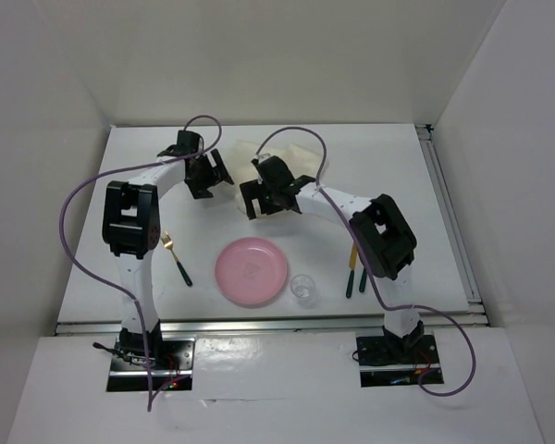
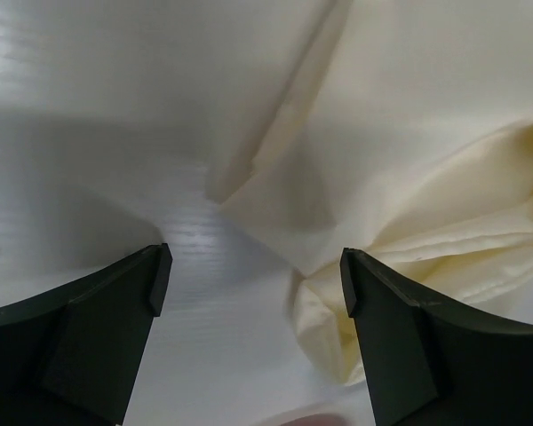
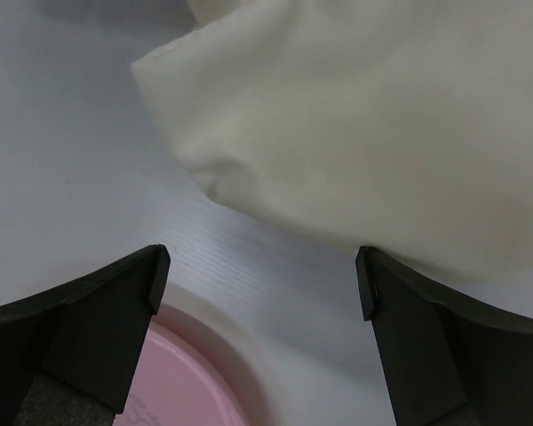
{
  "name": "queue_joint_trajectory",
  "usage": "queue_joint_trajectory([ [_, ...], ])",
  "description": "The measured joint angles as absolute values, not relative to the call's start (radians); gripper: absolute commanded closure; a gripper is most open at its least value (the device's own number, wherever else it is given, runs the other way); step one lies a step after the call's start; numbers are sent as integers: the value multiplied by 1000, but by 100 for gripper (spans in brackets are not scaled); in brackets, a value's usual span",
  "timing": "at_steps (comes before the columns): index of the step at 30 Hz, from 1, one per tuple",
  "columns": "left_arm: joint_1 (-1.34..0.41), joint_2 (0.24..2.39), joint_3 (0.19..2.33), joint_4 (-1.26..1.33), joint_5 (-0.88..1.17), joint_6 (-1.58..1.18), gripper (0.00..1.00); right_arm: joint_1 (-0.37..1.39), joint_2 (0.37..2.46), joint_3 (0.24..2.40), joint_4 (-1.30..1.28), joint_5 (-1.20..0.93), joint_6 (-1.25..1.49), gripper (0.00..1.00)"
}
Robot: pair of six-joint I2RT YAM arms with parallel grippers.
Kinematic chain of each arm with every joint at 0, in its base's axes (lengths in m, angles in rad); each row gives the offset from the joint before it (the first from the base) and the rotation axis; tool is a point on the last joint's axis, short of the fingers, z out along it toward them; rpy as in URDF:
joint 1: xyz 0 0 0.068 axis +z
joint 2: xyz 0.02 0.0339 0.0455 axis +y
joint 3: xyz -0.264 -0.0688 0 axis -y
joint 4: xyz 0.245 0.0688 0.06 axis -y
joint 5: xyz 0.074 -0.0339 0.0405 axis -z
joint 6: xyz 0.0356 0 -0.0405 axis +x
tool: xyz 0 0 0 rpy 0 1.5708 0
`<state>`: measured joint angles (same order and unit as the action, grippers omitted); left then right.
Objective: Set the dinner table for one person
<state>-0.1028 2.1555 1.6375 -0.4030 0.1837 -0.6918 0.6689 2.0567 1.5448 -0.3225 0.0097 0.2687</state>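
Observation:
The white dinner table (image 1: 388,166) holds a crumpled cream cloth (image 1: 294,150) at the back middle and a pink plate (image 1: 251,270) at the front middle. My left gripper (image 1: 208,176) hovers at the cloth's left edge and is open. In its wrist view the gripper (image 2: 256,266) has bare table between the fingers and a cloth fold (image 2: 338,328) by the right finger. My right gripper (image 1: 268,196) is open over the cloth's near edge. Seen from its wrist, the gripper (image 3: 262,271) is above bare table, between the cloth (image 3: 355,115) and the plate's rim (image 3: 178,382).
A gold fork with a dark handle (image 1: 176,256) lies left of the plate. A clear glass (image 1: 302,289) stands at the plate's right front. Two dark-handled utensils (image 1: 355,276) lie partly under the right arm. White walls enclose the table on three sides.

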Motion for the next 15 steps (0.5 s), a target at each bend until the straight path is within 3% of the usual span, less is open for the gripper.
queue_joint_trajectory([
  [5, -108, 2215, 1712, -390, 247, -711, 11, 712, 2091, 1548, -265, 70, 199, 1],
  [9, -109, 2233, 1724, -381, 279, -721, 45, 729, 2141, 1559, -236, 103, 160, 10],
  [10, -109, 2236, 1724, -381, 286, -722, 64, 732, 2153, 1560, -232, 112, 154, 12],
  [12, -109, 2244, 1724, -382, 298, -727, 82, 739, 2175, 1564, -229, 130, 139, 17],
  [14, -109, 2249, 1724, -382, 305, -735, 100, 746, 2185, 1568, -221, 153, 128, 37],
  [15, -109, 2249, 1724, -383, 310, -736, 100, 749, 2185, 1571, -220, 164, 132, 48],
])
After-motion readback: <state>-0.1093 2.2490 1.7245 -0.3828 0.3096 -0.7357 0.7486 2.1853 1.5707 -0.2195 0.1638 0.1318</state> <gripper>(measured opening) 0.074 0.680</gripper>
